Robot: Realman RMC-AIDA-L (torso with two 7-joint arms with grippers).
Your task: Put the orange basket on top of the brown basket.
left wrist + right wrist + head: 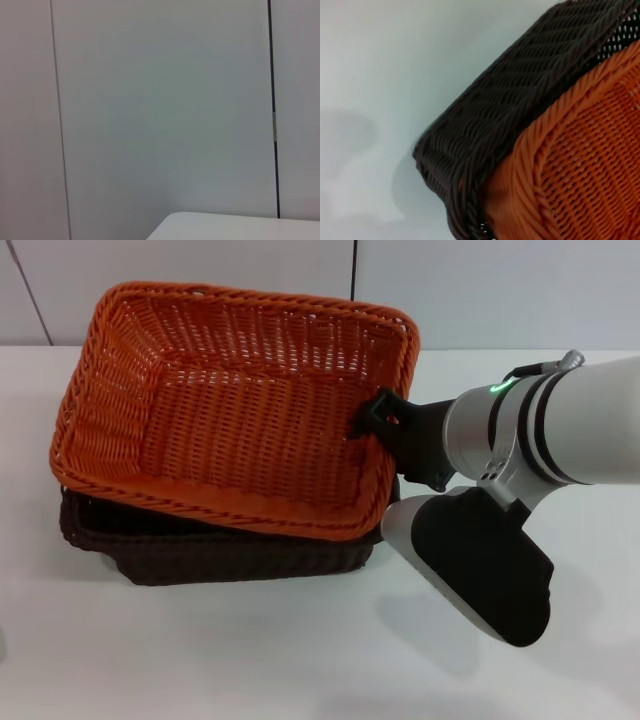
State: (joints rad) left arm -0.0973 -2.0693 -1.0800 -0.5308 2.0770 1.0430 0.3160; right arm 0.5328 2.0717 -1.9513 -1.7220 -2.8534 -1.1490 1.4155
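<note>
The orange basket [230, 410] lies over the brown basket [220, 555], skewed and tilted, with its far side raised. The brown basket shows only along its near and left sides. My right gripper [378, 422] is at the orange basket's right rim, with a black finger hooked over the braided edge and the jaws opening. The right wrist view shows a corner of the brown basket [520, 100] with the orange basket [590, 165] set inside its rim. My left gripper is out of view.
Both baskets stand on a white table [250, 660] that runs back to a pale panelled wall [500, 290]. My right arm's grey and black forearm [480, 560] hangs over the table to the right of the baskets. The left wrist view shows the wall and a table corner [235, 227].
</note>
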